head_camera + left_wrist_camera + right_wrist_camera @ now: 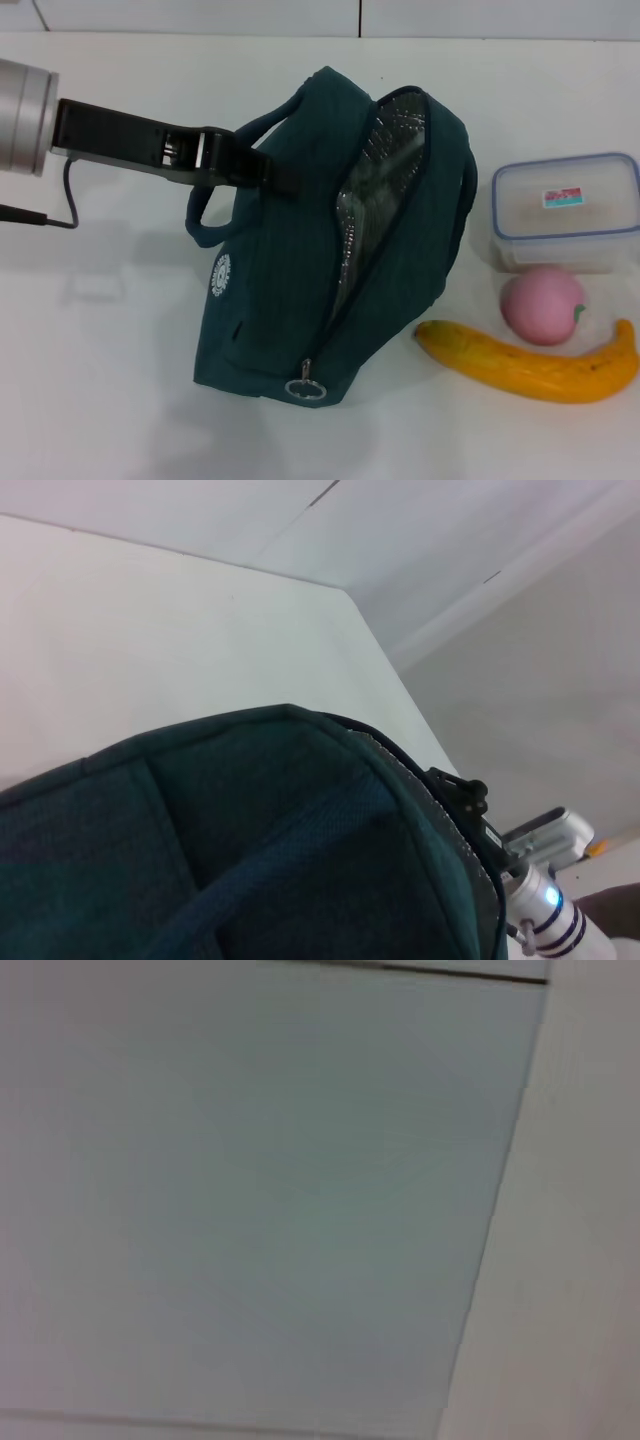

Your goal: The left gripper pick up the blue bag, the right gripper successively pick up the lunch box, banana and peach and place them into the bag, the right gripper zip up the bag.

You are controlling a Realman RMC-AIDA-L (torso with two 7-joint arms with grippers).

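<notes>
The blue bag point(400, 250) lies on the white table with its zip open and its silver foil lining point(375, 170) showing. My left gripper point(280, 175) reaches in from the left and is shut on the bag's fabric by the upper loop handle point(262, 122). Up close, the lower part of the left wrist view is filled by the blue bag point(250, 840). To the right of the bag sit the lunch box point(565, 210), the peach point(542, 305) and the banana point(530, 365). My right gripper is out of view; its wrist view shows only a pale surface.
The zipper's ring pull point(305, 388) hangs at the bag's near end. A thin black cable point(60, 205) trails from the left arm's silver cylinder point(22, 115). Bare white table point(100, 380) stretches to the left of the bag and in front of it.
</notes>
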